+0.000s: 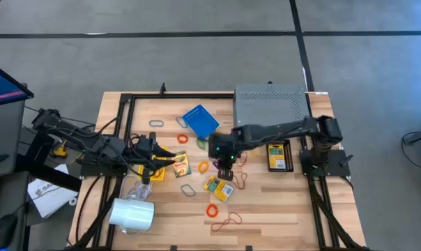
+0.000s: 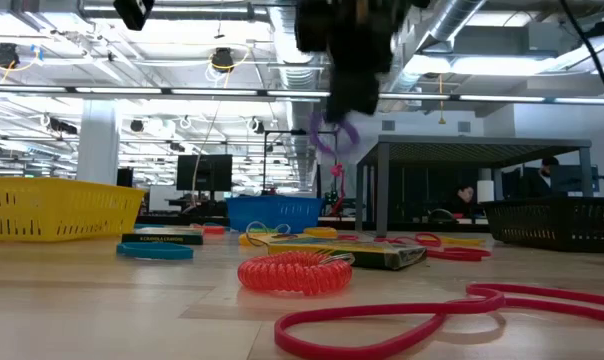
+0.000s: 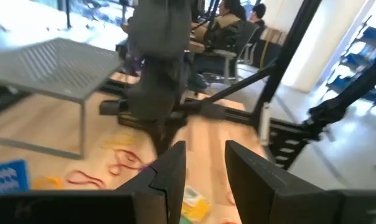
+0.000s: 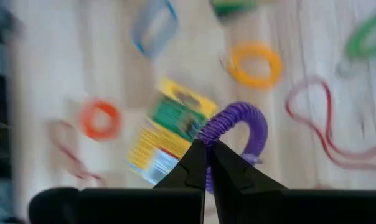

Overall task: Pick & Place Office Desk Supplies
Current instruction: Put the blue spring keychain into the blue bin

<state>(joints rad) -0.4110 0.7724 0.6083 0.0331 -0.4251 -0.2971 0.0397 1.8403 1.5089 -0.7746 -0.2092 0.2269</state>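
My right gripper (image 4: 205,163) is pinched shut on a purple coiled band (image 4: 241,127), raised clear of the table near its middle; in the low view the band (image 2: 334,135) dangles under the fingers, above the tabletop.

Directly below it: a yellow-green crayon box (image 1: 219,187) lying flat, an orange band (image 1: 203,167) just beside it, a grey loop clip (image 1: 189,189) near the box's left. A red coiled band (image 1: 212,209) and a long red band (image 1: 226,222) lie toward the near edge. Further out, a blue basket on the wood, and a second grey clip (image 1: 157,123) well apart to the left.

The grey perforated shelf (image 1: 270,104) stands at the far right corner; a crayon box (image 1: 279,155) lies in a black basket in front of it, under my right arm.

My left gripper (image 1: 146,172) waits on the left side, fingers (image 3: 165,175) narrowly parted around nothing, beside another crayon box (image 1: 177,164). A white cylinder (image 1: 132,213) sits near the left front corner.
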